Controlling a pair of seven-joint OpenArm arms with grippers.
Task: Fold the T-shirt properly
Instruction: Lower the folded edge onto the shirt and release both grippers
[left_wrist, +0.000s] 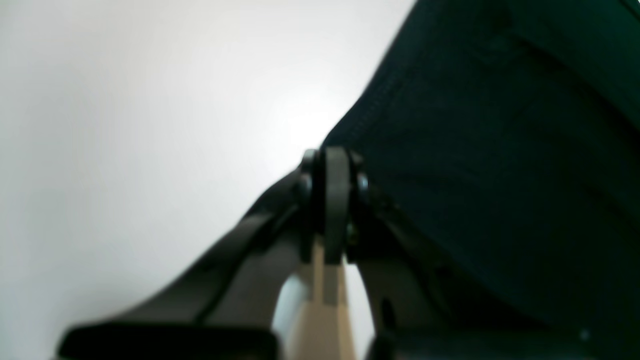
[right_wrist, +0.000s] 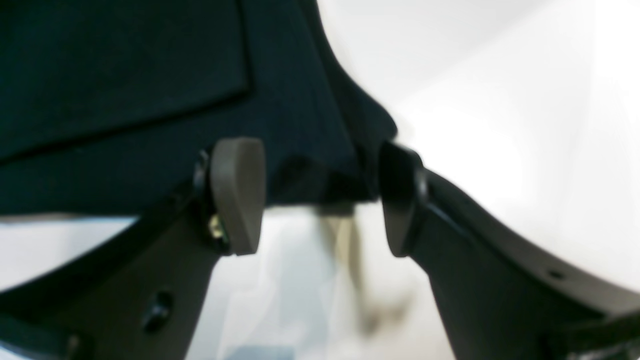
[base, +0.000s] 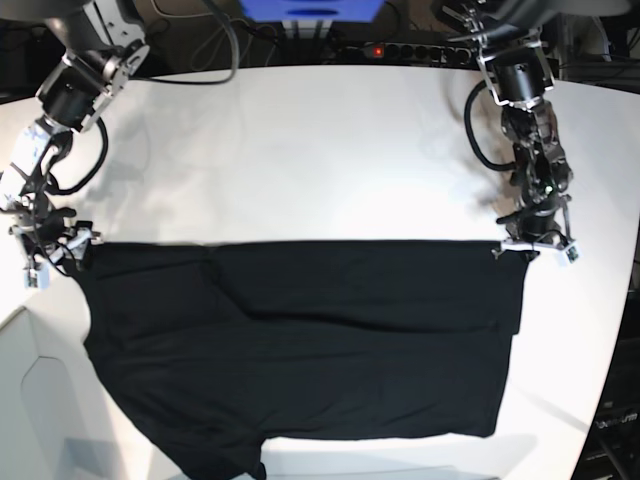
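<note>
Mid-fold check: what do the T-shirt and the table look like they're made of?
T-shirt: looks like soft knit cloth, matte black; it lies limp with shallow creases, and the left wrist view shows a stitched hem line.
Table: a smooth white hard top, perhaps laminate or painted board; it shows soft sheen and arm shadows. The exact material is uncertain.

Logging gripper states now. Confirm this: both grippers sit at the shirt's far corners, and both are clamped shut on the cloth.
Not quite. Only the left gripper is shut on the T-shirt. The right gripper is open, its fingers astride the shirt's edge, as the right wrist view shows.
</note>
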